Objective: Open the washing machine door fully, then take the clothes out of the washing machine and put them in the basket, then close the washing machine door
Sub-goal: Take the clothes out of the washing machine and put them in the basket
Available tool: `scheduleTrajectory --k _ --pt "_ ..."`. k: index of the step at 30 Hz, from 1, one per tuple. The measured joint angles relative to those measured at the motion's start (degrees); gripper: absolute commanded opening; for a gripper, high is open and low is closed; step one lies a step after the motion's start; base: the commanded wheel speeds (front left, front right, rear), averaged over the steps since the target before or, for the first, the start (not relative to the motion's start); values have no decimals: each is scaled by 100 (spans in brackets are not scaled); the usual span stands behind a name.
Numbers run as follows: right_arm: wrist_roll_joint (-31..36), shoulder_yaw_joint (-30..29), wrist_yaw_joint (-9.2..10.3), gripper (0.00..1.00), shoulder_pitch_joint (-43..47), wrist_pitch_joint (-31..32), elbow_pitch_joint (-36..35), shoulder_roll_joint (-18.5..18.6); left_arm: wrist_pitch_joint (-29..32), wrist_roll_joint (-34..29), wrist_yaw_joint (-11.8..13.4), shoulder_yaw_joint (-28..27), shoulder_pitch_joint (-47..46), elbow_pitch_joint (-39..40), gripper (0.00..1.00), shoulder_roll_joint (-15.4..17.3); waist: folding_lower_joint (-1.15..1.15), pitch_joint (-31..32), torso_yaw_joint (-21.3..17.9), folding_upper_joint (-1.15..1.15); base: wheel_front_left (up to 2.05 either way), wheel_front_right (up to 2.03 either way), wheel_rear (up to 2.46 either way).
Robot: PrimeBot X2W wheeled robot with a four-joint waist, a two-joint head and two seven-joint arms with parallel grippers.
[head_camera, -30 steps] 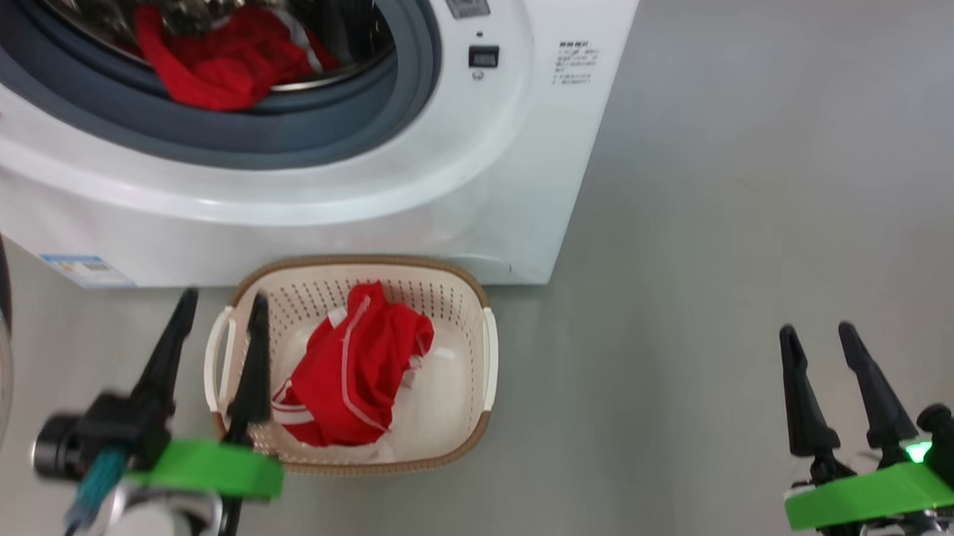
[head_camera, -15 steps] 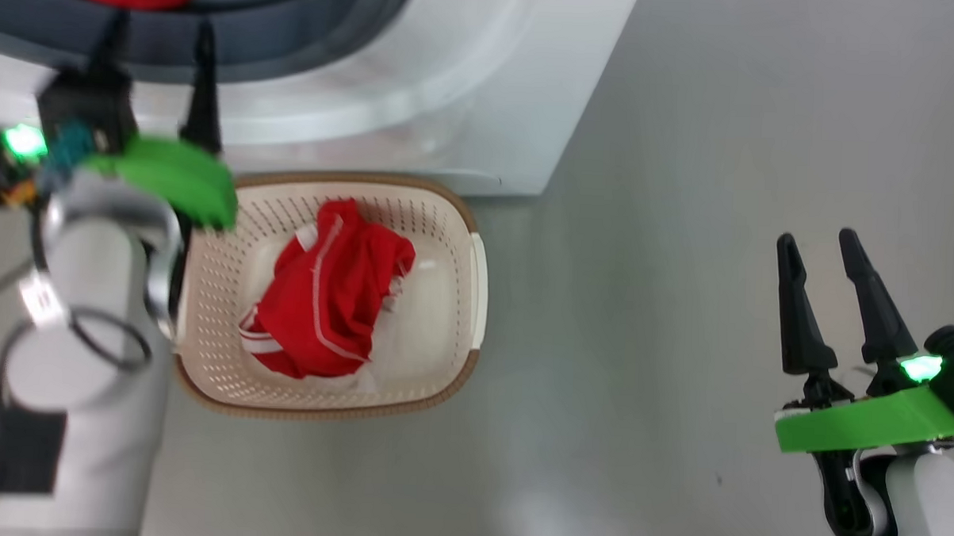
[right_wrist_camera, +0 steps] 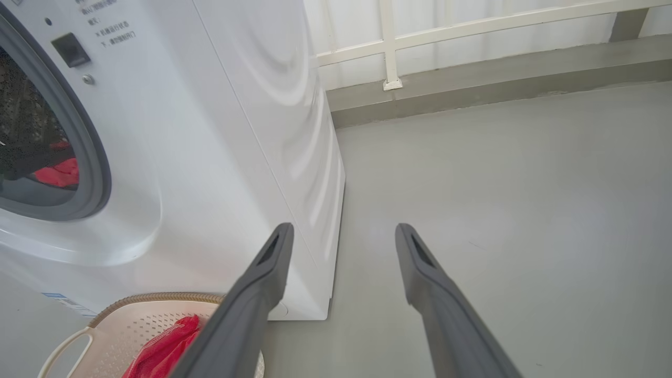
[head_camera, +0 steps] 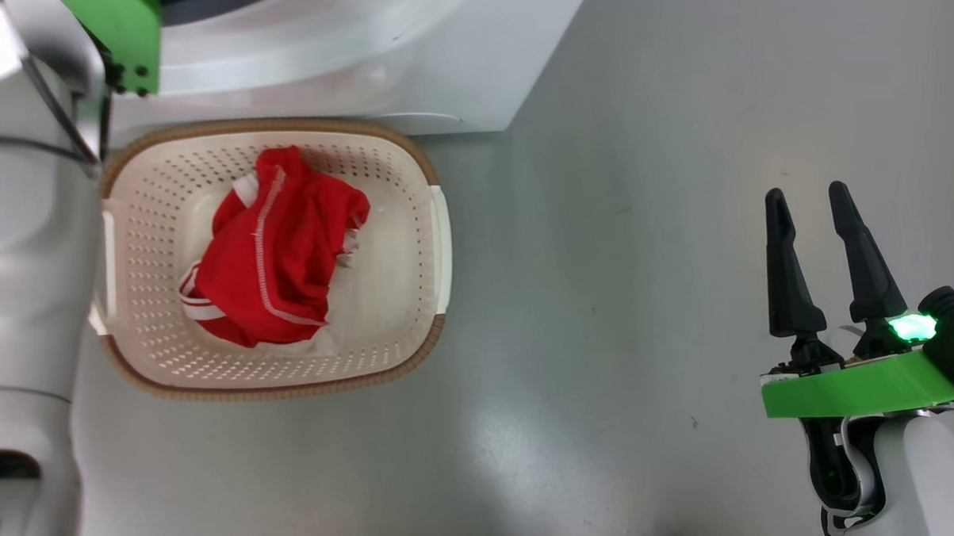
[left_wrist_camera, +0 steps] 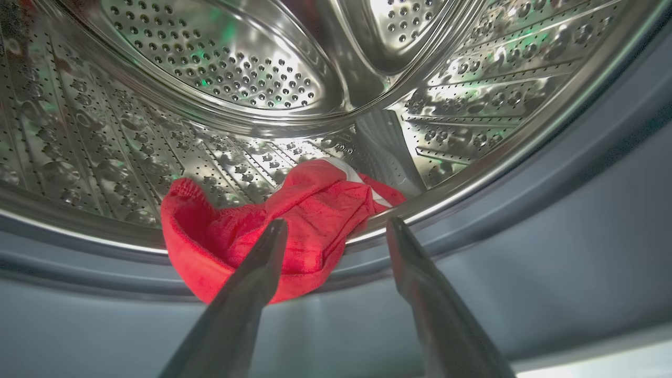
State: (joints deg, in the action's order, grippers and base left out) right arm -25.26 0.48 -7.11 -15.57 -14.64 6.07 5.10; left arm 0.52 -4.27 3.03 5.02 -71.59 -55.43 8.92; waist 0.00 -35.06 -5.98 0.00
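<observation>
Drum contents: one red garment (left_wrist_camera: 273,236) lies at the front of the steel drum (left_wrist_camera: 220,79), draped over the drum lip onto the grey gasket (left_wrist_camera: 525,220). A sliver of white trim shows at its back edge.

Left gripper (left_wrist_camera: 337,224): fingers spread wide and empty, tips at the mouth of the drum. One finger lies across the garment's front fold, the other is just beside its right end. No contact can be confirmed. In the head view the pale left forearm (head_camera: 27,205) reaches up past the basket toward the washing machine (head_camera: 421,60).

Basket (head_camera: 291,127): on the floor (head_camera: 645,226) directly in front of the machine. It holds a second red piece (head_camera: 275,253) with white stripes. White fabric shows under its lower edge, and I cannot tell whether that is a separate cloth.

Right gripper (head_camera: 806,192): jaws wide, holding nothing, hovering over bare floor well apart from basket and machine.

Progress (judgement): the door must be open, since the drum is reachable. Unloading is part done, with one load in the basket and one red garment left in the drum. Left to do: grasp it, drop it in the basket, check the drum for anything further, then close the door.
</observation>
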Motion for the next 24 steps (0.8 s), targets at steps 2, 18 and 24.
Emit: scheduleTrajectory --k 2,18,24 --pt "-1 35 0 100 -19 0 0 -4 70 -73 47 62 -188 -241 100 88 0 -40 -55 0 0 0 0" --pt "-44 193 0 100 -134 0 16 -46 82 -334 258 388 -844 -1538 100 502 0 -201 -357 0 0 0 0" --pt "-46 203 0 100 -134 0 30 -65 -20 -331 274 431 -878 -1674 52 535 0 -179 -410 0 0 0 0"
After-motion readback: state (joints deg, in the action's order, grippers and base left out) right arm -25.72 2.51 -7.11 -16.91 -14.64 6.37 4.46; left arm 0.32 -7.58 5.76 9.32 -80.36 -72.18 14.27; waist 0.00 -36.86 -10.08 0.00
